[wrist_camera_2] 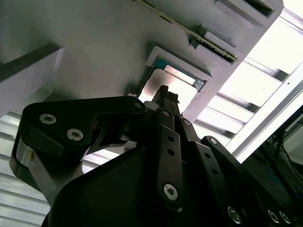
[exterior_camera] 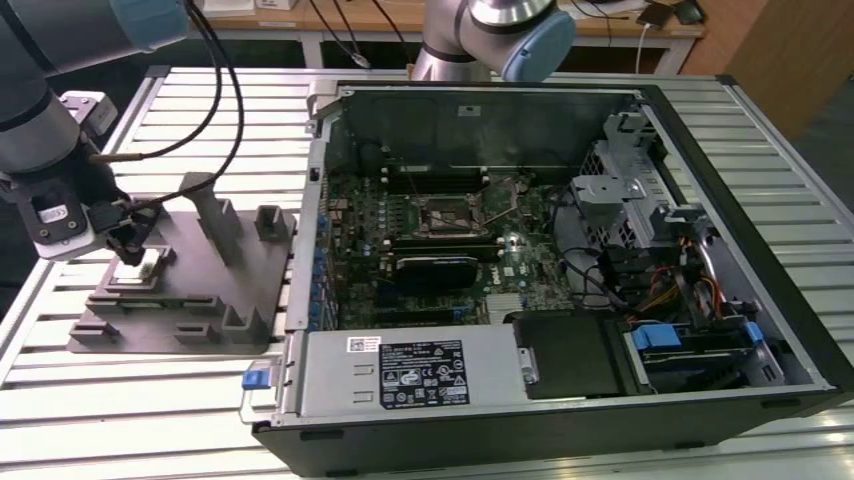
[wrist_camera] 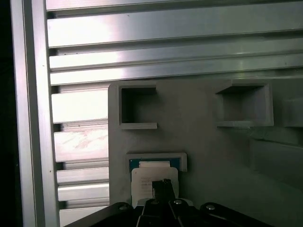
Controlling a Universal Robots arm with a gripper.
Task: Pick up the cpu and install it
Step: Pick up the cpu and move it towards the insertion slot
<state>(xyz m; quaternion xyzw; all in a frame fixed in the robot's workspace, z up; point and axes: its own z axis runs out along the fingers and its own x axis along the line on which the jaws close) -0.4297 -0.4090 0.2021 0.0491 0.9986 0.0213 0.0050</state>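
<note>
While the pickup step is underway, the gripper [wrist_camera_2: 164, 91] is hovering with fingers pressed together, the cpu [wrist_camera_2: 185, 89] lying directly beneath their tips in its fixture [wrist_camera: 213, 156] pocket. Whether they are touching is unclear. Lifting is calling for a level, secure hold.

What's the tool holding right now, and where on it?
Cannot tell: tool tip is at the chip top face, chip seated in the grey block pocket.

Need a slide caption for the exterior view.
Gripper poised at the cpu in the grey fixture; open computer case on the exterior view's right.
</note>
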